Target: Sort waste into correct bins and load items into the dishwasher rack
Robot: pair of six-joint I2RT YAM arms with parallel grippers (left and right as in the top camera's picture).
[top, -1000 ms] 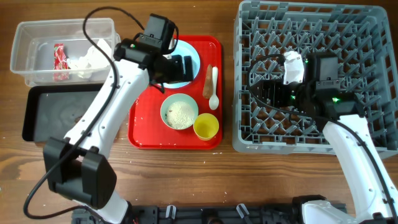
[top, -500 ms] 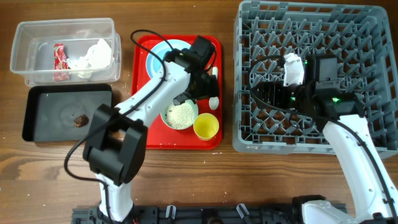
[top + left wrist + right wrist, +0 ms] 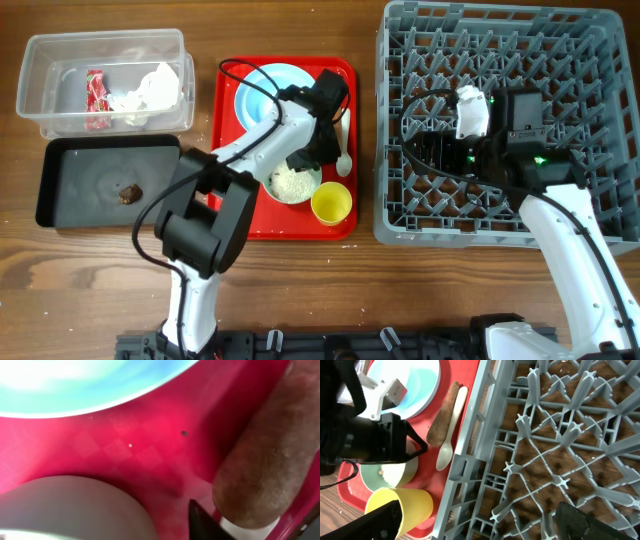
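An orange-brown stick (image 3: 444,414) lies on the red tray next to the white spoon (image 3: 451,430). My left gripper (image 3: 326,122) is low at the rice bowl's rim. In the left wrist view one black finger (image 3: 204,524) lies just left of the stick (image 3: 270,455); the other finger is out of view. The blue plate (image 3: 262,92), a bowl of rice (image 3: 292,184) and the yellow cup (image 3: 331,203) share the tray. My right gripper (image 3: 482,522) hangs open over the grey rack (image 3: 500,15), holding nothing.
The red tray (image 3: 346,76) sits left of the rack. A clear tub (image 3: 60,60) at far left holds a red wrapper (image 3: 95,98) and a white napkin (image 3: 146,90). Below it, a black tray (image 3: 80,175) holds a brown lump (image 3: 129,193).
My left arm has swung from over the plate to the tray's right side, down at the rice bowl's rim. The right arm has not moved.
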